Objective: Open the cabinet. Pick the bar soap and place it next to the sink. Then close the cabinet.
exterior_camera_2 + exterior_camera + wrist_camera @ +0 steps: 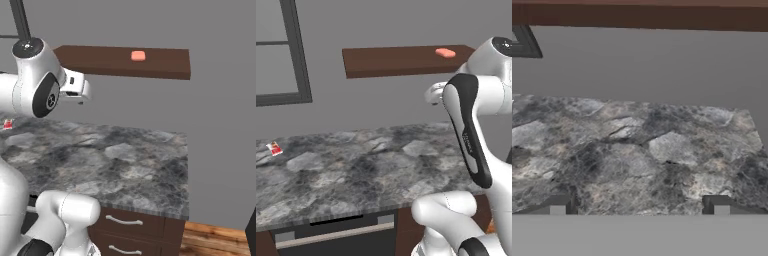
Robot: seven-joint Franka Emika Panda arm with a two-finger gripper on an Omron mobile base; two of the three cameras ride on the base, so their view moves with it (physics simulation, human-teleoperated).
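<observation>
The end effector (639, 207) hangs empty over the grey marbled counter (356, 170), fingertips wide apart. The bar soap (138, 55) lies on a brown shelf (165, 64) against the grey wall. At the counter's far left, a small red-and-white packet (275, 148) is too small to make out clearly.

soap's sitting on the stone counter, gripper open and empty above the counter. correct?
Not quite. The bar soap lies on the brown shelf on the wall above the counter, not on the stone; the right base view shows it plainly. The rest holds: in the hand view the gripper is open with nothing between its fingers, over the counter.
</observation>
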